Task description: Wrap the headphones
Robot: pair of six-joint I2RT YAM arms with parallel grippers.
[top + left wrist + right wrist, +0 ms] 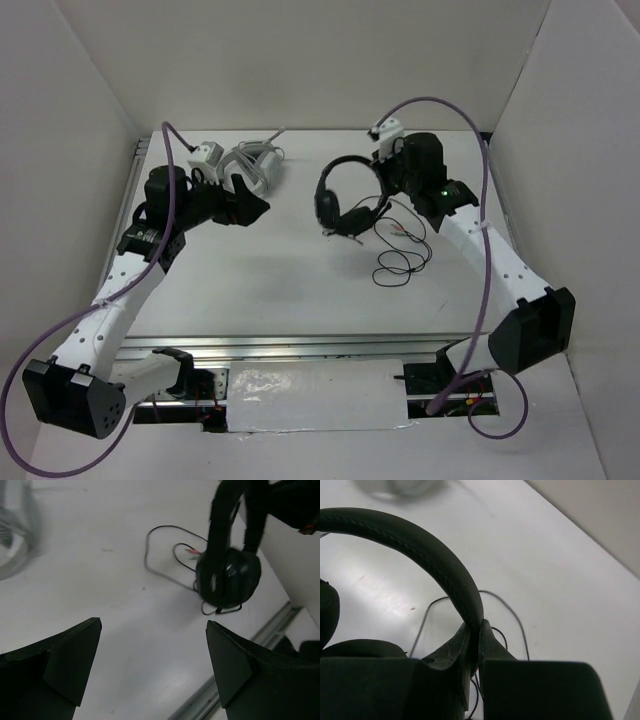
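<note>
Left gripper (pixel 248 206) first: it's hanging over the white worktop (pixel 280 300) around 10 o'clock from the middle, with its two black fingers (pixel 75 660) spread wide and nothing between them, so it's clearly open. Just past it at 11 o'clock sits the grey-white thing with cable wound round it, which is only a blur in the corner of the left wrist view (pixel 14 545).

Moving right, the black over-ear headphones with the curved headband and round padded earcups (pixel 345 198) are held up at roughly 1 o'clock over the worktop, well apart from the left gripper. In the left wrist view the headband rises straight up from a shiny earcup (pixel 228 576) that's hanging well above the surface.

The long thin black cable (pixel 402 256) trails off the headphones toward 5 o'clock and lies in a few loose loops on the worktop (pixel 161 555).

Right gripper (pixel 383 183) is clamped on the headband at its 3 o'clock end. The right wrist view shows both fingers (pixel 495 650) pinched tight on the stitched band (pixel 420 545), with cable (pixel 506 611) on the worktop underneath.
</note>
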